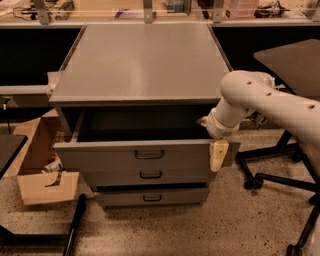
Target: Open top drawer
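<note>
The top drawer (pixel 110 155) of the grey metal cabinet (pixel 140 65) stands pulled out, its deep grey box showing dark and empty inside. A small dark loop handle (pixel 149 154) sits at the centre of its front. Two shorter drawer fronts (pixel 150 186) below it are shut. My gripper (pixel 218 155) hangs at the right end of the top drawer's front, pointing down, with one cream finger (pixel 218 156) showing against the front. The white arm (pixel 260 100) reaches in from the right.
An open cardboard box (pixel 40 165) lies on the speckled floor left of the cabinet. Black chair bases (pixel 272 172) stand to the right. A dark table corner (pixel 10 145) is at far left. A workbench (pixel 150 12) runs behind.
</note>
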